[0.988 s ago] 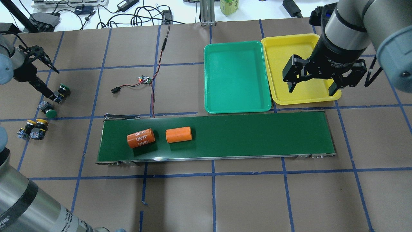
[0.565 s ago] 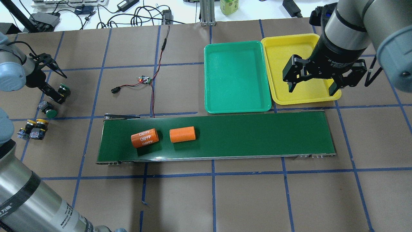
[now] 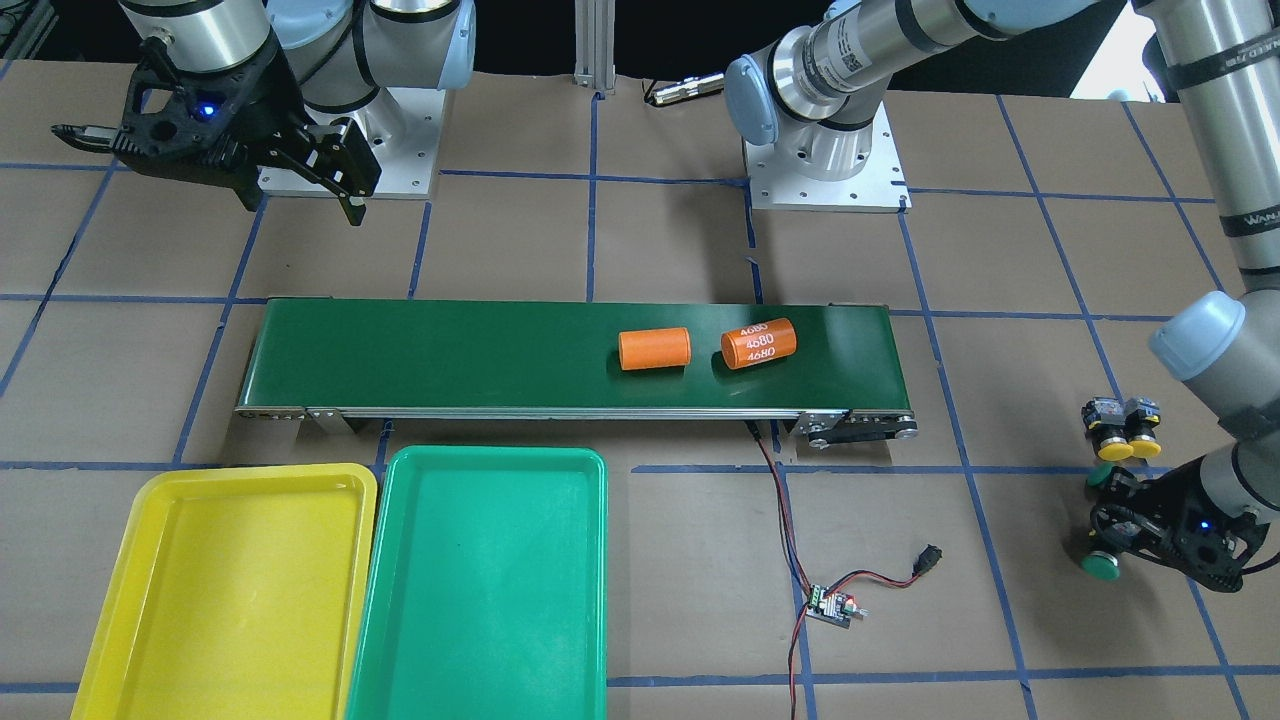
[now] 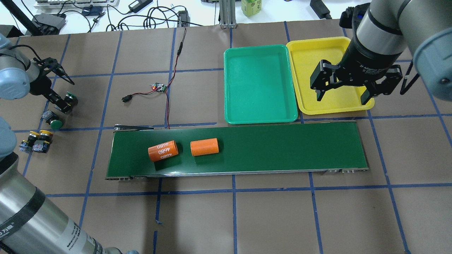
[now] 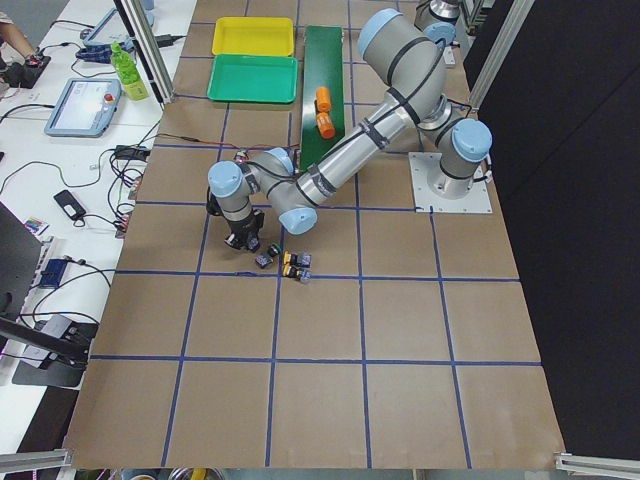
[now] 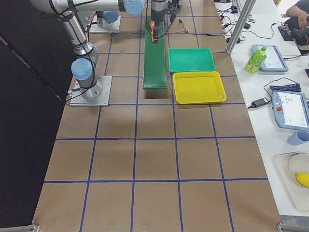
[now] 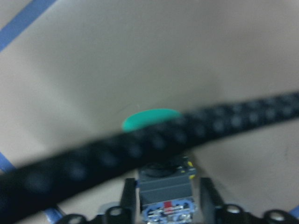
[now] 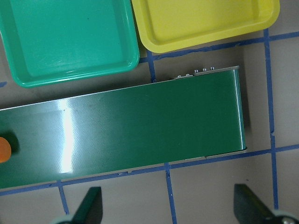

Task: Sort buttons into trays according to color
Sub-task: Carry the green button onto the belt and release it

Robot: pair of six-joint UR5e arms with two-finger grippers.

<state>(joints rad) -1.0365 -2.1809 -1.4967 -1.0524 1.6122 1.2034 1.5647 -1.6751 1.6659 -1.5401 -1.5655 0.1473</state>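
Note:
A green button point(image 4: 70, 97) lies on its side at the table's far left. My left gripper point(image 4: 63, 104) is low over it and open. In the left wrist view its fingers point(image 7: 129, 196) straddle the button's grey body point(image 7: 166, 189) with narrow gaps, and a blurred cable crosses in front. A second green button point(image 4: 55, 122) and two yellow buttons point(image 4: 37, 140) lie close by. The green tray point(image 4: 260, 84) and the yellow tray point(image 4: 307, 60) hold nothing. My right gripper point(image 4: 343, 98) hangs open over the belt's right part.
A dark-green conveyor belt point(image 4: 282, 148) runs across the middle, carrying two orange cylinders point(image 4: 163, 151) point(image 4: 204, 147). A small circuit board point(image 4: 159, 87) with red and black wires lies between the buttons and the trays.
Both orange cylinders have moved right along the belt. My left wrist has come down slightly while its fingers stayed at the green button. The right arm has not moved.

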